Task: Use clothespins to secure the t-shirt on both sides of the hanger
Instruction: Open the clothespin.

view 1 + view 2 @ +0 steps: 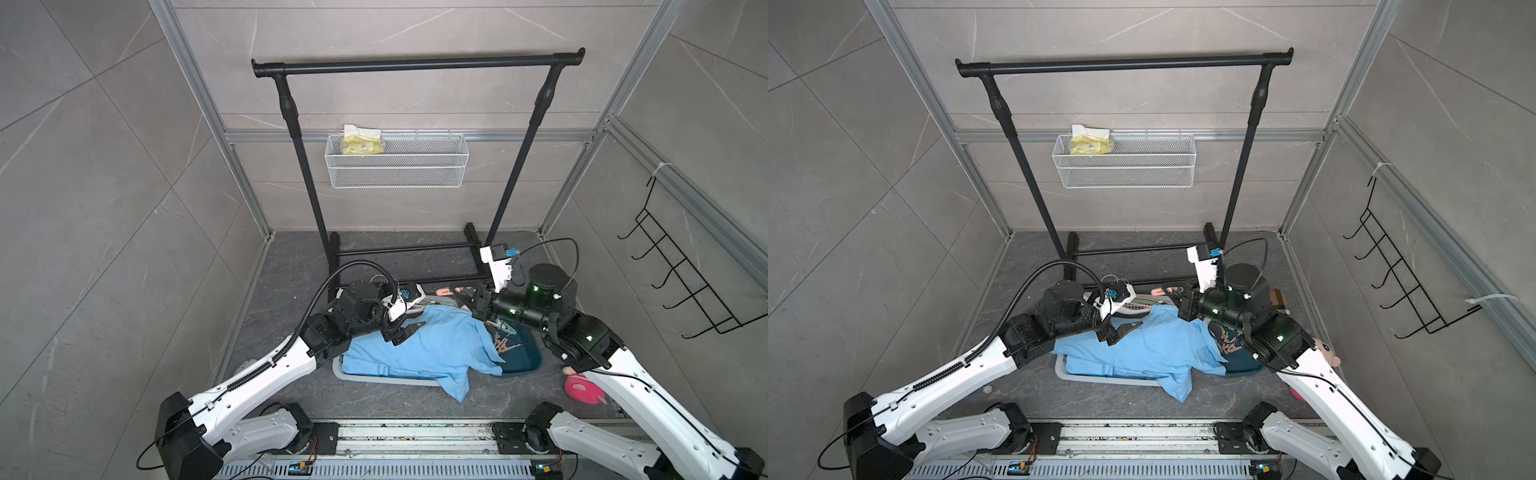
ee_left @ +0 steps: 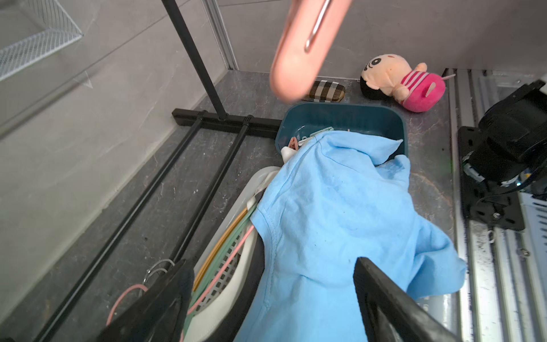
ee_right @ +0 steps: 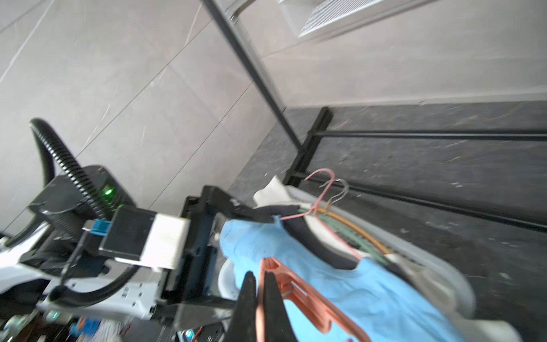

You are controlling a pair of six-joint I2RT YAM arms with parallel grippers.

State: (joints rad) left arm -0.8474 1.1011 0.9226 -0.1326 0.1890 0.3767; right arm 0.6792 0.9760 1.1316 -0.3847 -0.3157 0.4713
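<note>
A light-blue t-shirt (image 1: 436, 349) (image 1: 1154, 353) lies crumpled over a white slotted basket (image 2: 231, 266), its sleeve draped into a teal bin (image 1: 528, 361). Thin tan, green and pink hangers (image 2: 228, 237) lie in the basket, partly under the shirt; their hooks (image 3: 328, 186) stick out at the far end. Several clothespins (image 1: 503, 343) rest in the teal bin. My right gripper (image 3: 259, 275) (image 1: 461, 293) is shut on a pink clothespin (image 3: 299, 299), held above the shirt's far edge. My left gripper (image 2: 270, 263) (image 1: 411, 320) hangs open over the shirt's collar side, holding nothing.
A black garment rack (image 1: 415, 62) stands at the back, its base bars just behind the basket. A white wire basket (image 1: 395, 160) hangs on the back wall, a black hook rack (image 1: 681, 274) on the right wall. A plush doll (image 2: 405, 83) and a plaid case (image 2: 327, 91) lie beyond the bin.
</note>
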